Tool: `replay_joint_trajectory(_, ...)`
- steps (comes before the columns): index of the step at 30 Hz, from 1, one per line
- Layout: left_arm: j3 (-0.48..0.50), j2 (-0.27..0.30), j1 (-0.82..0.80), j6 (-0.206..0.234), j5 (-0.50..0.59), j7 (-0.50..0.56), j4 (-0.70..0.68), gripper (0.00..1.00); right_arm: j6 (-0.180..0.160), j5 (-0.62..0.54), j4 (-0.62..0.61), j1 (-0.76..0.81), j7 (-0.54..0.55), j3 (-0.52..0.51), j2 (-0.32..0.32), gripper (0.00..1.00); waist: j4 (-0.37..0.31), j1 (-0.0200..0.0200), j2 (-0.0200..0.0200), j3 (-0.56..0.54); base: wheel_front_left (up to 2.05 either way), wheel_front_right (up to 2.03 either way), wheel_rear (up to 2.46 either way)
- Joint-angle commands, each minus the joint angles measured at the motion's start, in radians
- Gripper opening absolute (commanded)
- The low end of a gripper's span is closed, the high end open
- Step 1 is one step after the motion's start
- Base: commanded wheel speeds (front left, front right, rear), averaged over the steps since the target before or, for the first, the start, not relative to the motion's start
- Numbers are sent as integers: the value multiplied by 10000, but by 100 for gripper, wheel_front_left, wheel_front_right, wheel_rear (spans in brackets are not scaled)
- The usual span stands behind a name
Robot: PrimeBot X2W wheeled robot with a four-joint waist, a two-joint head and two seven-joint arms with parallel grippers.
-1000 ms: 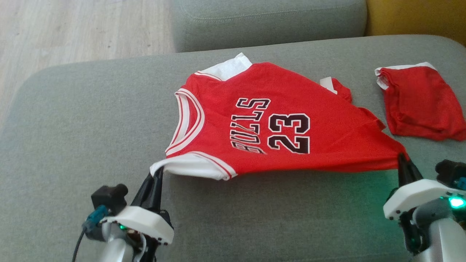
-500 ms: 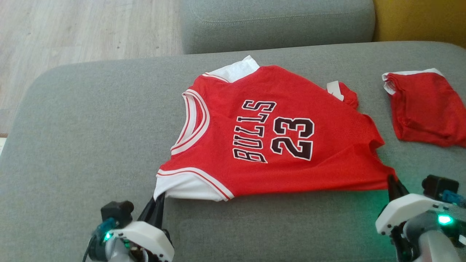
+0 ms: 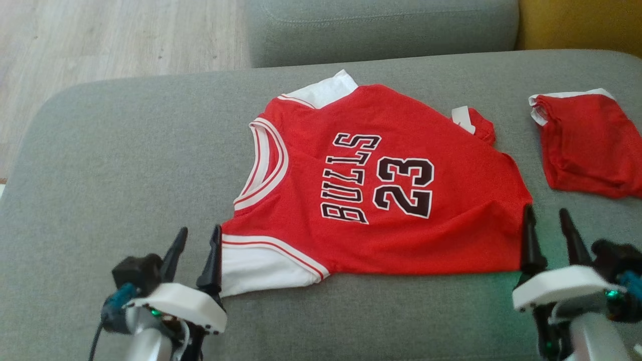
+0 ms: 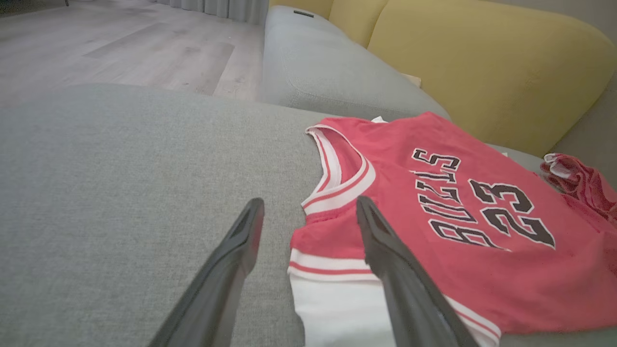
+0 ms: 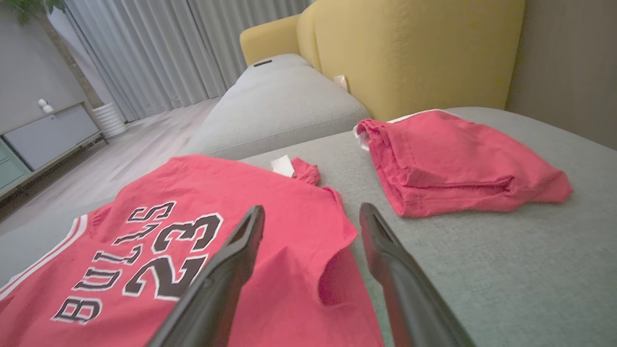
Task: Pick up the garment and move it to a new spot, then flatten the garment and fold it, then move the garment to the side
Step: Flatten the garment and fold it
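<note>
We see the folded red garment (image 3: 587,145) on the right cut off by the head view's right edge, so its right end is out of sight. The jersey (image 3: 381,200) lies print side up, hiding its lower layer except for a white strip at the far shoulder and a small white label (image 3: 462,119), too small for us to read. The left end effector (image 3: 199,230) stands in front of the jersey's near left white corner; we cannot tell whether they touch. In the left wrist view that white band runs off the bottom edge. The right end effector (image 3: 545,210) covers the near right corner, and its pale body looks smeared.
</note>
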Motion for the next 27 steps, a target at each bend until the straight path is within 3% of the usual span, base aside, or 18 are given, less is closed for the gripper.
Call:
replay_joint_trajectory(1, 479, 162, -83, -63, 143, -123, -729, 100, -9, -8, -671, 228, -313, 511, -108, 100, -8, 0, -1, 46, 0, 0, 0)
replay_joint_trajectory(9, -90, 703, 533, -268, 933, -123, -1099, 100, -9, 236, -1343, 791, -563, 771, -178, 100, -75, 0, -1, 121, 0, 0, 0)
replay_joint_trajectory(16, -1131, 1528, 411, -316, 1827, -124, 24, 100, -9, 274, -1411, 741, -494, 825, -173, 100, -102, 0, -1, 192, 0, 0, 0)
replay_joint_trajectory(27, -2256, 1862, -505, -331, 2263, -124, 1219, 100, -9, 223, -1347, 597, -309, 719, -151, 100, -151, 0, -1, 296, 0, 0, 0)
